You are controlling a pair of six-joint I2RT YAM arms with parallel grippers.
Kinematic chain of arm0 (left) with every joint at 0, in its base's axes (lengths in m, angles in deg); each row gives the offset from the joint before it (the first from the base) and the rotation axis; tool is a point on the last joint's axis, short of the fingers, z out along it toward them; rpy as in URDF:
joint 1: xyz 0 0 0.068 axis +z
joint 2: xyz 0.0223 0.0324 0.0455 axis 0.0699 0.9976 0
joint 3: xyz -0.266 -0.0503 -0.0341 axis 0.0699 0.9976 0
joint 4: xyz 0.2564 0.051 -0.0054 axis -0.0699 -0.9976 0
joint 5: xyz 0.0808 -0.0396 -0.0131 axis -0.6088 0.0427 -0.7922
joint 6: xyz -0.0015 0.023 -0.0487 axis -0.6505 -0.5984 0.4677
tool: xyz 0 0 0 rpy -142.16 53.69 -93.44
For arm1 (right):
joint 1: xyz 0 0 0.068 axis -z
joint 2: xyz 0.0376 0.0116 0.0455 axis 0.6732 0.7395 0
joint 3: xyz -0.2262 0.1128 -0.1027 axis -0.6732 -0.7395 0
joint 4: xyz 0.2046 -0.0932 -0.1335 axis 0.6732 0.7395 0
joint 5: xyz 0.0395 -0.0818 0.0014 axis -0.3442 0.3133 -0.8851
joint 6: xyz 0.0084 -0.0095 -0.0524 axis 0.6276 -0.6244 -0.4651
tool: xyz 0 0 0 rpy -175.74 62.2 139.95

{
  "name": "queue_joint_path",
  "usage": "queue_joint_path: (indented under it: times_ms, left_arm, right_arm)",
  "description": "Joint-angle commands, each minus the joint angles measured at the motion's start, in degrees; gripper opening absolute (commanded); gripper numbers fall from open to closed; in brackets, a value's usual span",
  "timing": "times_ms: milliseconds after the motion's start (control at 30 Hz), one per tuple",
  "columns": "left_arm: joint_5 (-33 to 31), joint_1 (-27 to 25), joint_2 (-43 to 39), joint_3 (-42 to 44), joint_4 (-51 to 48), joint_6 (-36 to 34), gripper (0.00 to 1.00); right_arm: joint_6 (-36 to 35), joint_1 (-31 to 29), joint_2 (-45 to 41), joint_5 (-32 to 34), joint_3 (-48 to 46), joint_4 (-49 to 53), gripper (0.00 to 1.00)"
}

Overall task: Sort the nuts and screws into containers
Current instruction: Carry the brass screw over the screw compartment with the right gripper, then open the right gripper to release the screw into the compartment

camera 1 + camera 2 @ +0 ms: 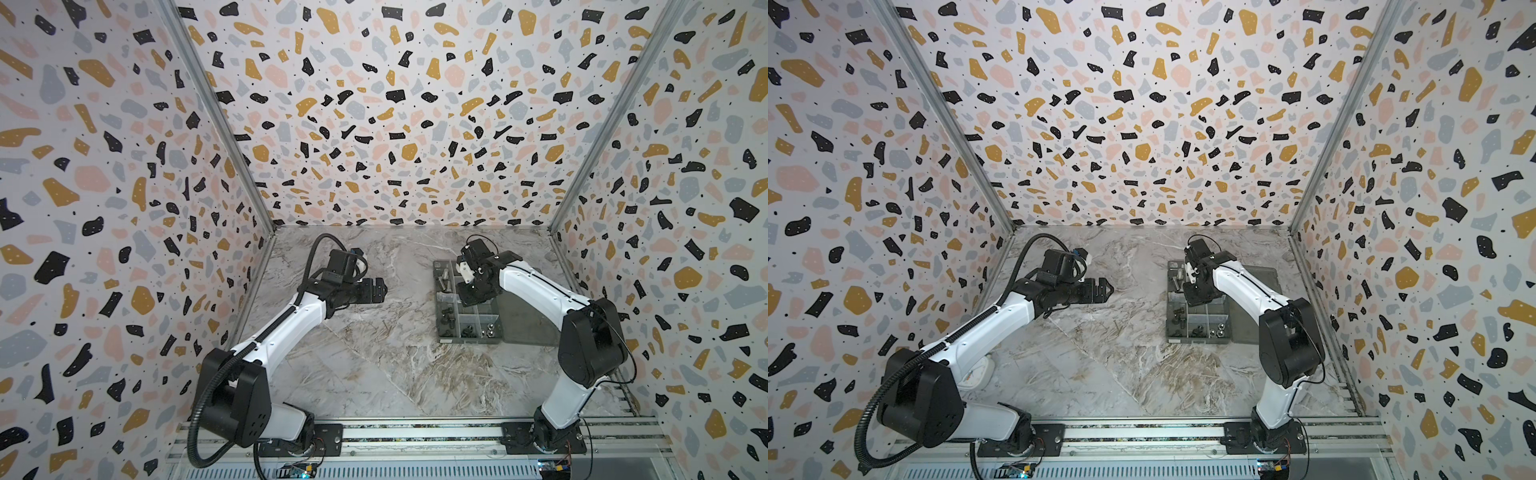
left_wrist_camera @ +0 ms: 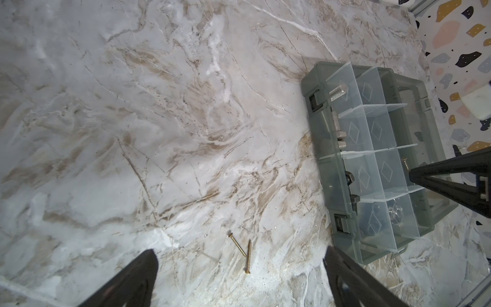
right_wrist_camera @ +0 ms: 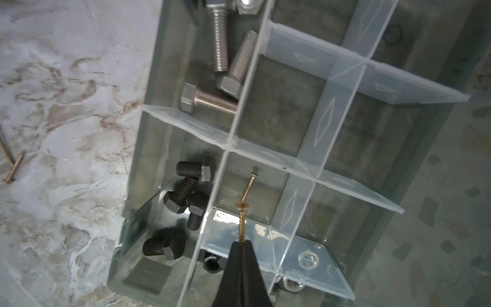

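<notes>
My right gripper is shut on a thin brass screw, which hangs head-down over a middle compartment of the smoky-grey containers. A second brass screw lies in that compartment. Silver screws fill one end cell and black screws the cell beside it. Black nuts and silver nuts show under the dividers. My left gripper is open, well above two brass screws lying crossed on the table, with nothing between its fingers. In both top views the containers sit right of centre.
The box's flat lid lies open on its right side, under my right arm. A marble tabletop is enclosed by terrazzo-patterned walls on three sides. The arms' mounting rail runs along the front edge.
</notes>
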Motion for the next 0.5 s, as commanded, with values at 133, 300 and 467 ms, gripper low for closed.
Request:
queue_joint_path:
  times_ms: [133,300,467]
  left_arm:
    - [0.89,-0.05,1.10,-1.87,0.30,0.12,0.97]
    - [0.25,-0.06,0.73,-0.83,-0.71,0.46,0.95]
    - [-0.51,-0.11,-0.94,1.15,-1.23,1.16,0.95]
  right_arm:
    - [-0.10,1.86,-1.71,-1.40,-3.43,-1.66,0.00]
    - [-0.31,1.99,-0.58,-2.35,-3.69,-2.51,0.00]
    - [-0.50,2.05,0.67,-3.14,-4.04,-3.05,0.00]
